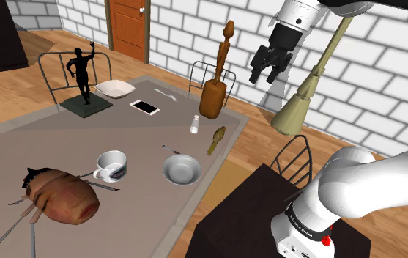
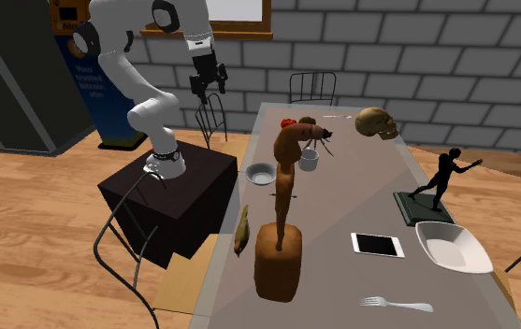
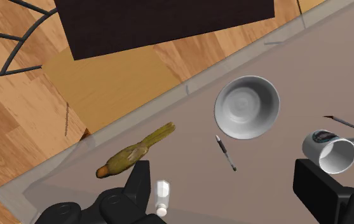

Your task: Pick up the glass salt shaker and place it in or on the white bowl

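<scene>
The claw [image 1: 270, 64] hangs high above the desk [image 1: 63, 139], its two blocky black fingers [image 3: 140, 184] spread wide and holding nothing. From the second exterior view it [image 2: 207, 79] sits well above the dark box stand [image 2: 169, 192].

The salt shaker [image 1: 193, 124] is a small, slim cylinder with a clear body and a pale cap. It stands upright on the smooth grey-brown desk top, near the edge that faces the stand. It lies between the rounded base of a tall carved wooden figure [image 1: 217, 80] and a slender olive-brown bird figurine [image 1: 216, 141]. In the wrist view the shaker [image 3: 162, 196] appears just beside one finger, far below it, with the bird [image 3: 134, 153] close by.

The white bowl [image 1: 116, 89] is shallow and squarish with softly curved sides. It rests well apart from the shaker, just beside a matte black dancer statue [image 1: 83, 73] on a flat square base. In the second exterior view this bowl [image 2: 453, 248] lies near a flat phone [image 2: 377, 245].

A round, pale grey bowl [image 3: 247, 107] with a glossy, deep hollow sits nearer the shaker, with a thin pen [image 3: 225, 153] between the two. A white mug [image 3: 331, 153] stands upright, just beyond the round bowl.
</scene>
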`<control>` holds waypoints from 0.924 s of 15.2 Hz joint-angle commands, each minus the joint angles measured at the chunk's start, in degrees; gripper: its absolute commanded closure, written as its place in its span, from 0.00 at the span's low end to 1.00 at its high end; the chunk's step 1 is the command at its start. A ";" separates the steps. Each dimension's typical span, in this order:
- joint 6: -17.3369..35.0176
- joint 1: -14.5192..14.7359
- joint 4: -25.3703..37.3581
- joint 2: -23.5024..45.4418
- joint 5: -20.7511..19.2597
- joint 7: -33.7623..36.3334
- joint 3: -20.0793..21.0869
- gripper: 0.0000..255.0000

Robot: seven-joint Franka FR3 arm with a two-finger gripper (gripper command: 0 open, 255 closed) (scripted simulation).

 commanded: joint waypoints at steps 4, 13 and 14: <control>5.01 -0.11 -0.90 4.63 -0.66 -0.71 -0.35 0.00; 18.69 -0.40 0.46 21.15 -2.22 -2.50 -1.55 0.00; 20.02 -0.43 0.99 23.17 -2.34 -2.68 -1.69 0.00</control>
